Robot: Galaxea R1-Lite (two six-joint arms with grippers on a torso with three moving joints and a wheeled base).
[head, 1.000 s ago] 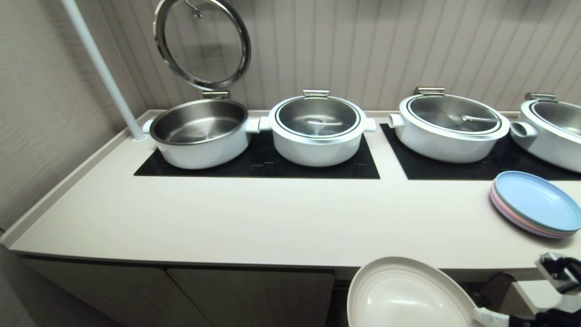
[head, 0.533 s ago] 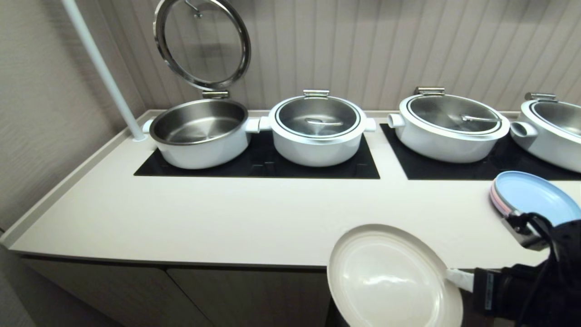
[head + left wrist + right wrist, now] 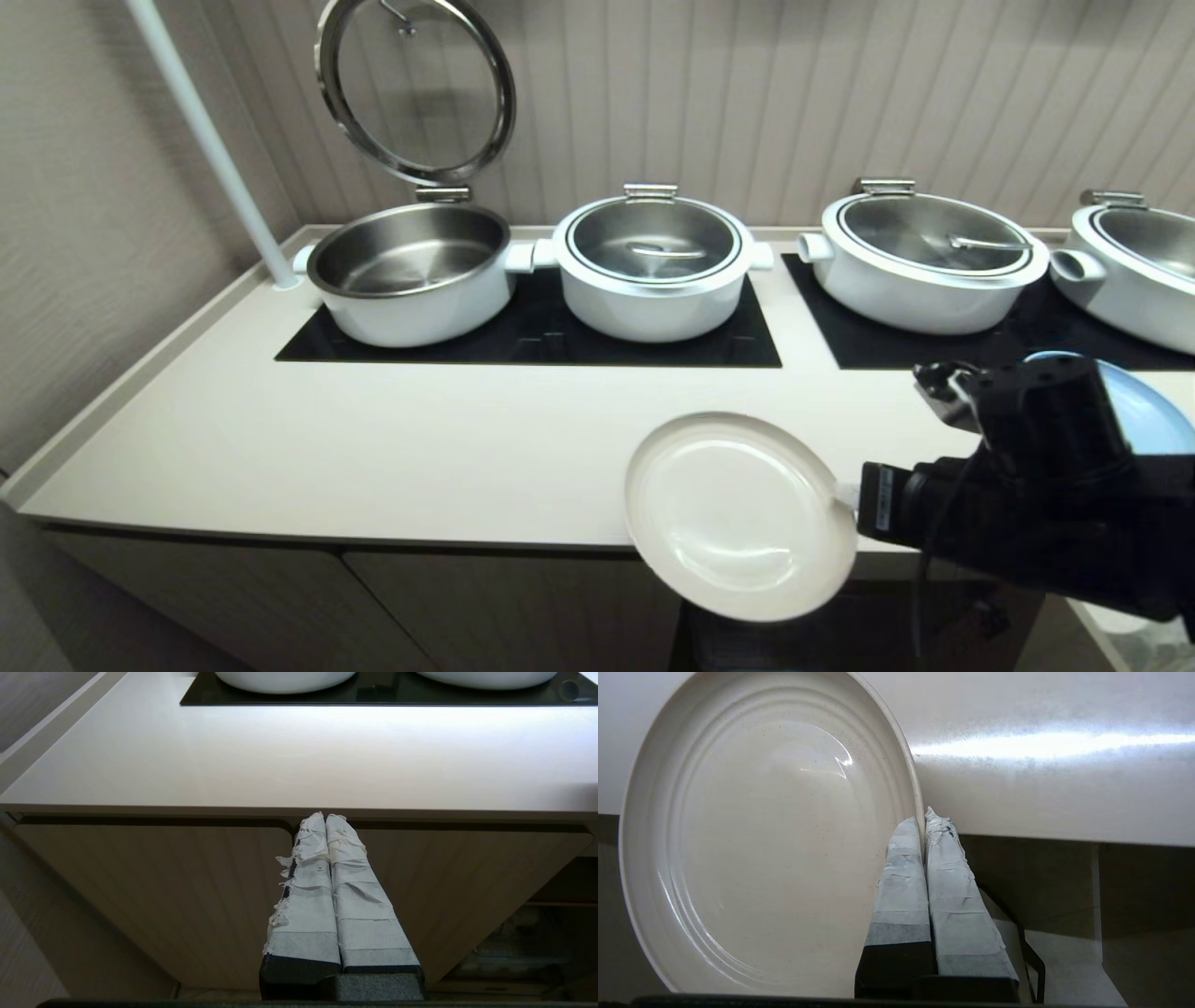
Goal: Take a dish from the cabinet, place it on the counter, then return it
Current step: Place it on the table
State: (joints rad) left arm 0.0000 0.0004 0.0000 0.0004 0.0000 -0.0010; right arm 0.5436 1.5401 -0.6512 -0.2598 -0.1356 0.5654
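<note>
My right gripper (image 3: 845, 495) (image 3: 923, 821) is shut on the rim of the dish (image 3: 738, 515) (image 3: 766, 835), a plain cream-white round plate. It holds the dish tilted in the air over the front edge of the counter (image 3: 420, 448), the near part hanging past the edge. The cabinet (image 3: 154, 896) sits under the counter with its ribbed doors closed on the left; an open dark compartment (image 3: 551, 933) shows to the right. My left gripper (image 3: 325, 817) is shut and empty, parked low in front of the cabinet doors.
Several white pots stand on black glass panels (image 3: 532, 341) at the back: one open (image 3: 411, 271) with its lid raised, the others lidded (image 3: 653, 266). A pastel plate stack (image 3: 1144, 411) lies at the right, partly hidden behind my right arm. A white pole (image 3: 210, 145) rises at back left.
My right arm has carried the dish to the left and farther in over the counter edge. The arm now covers most of the pastel plate stack.
</note>
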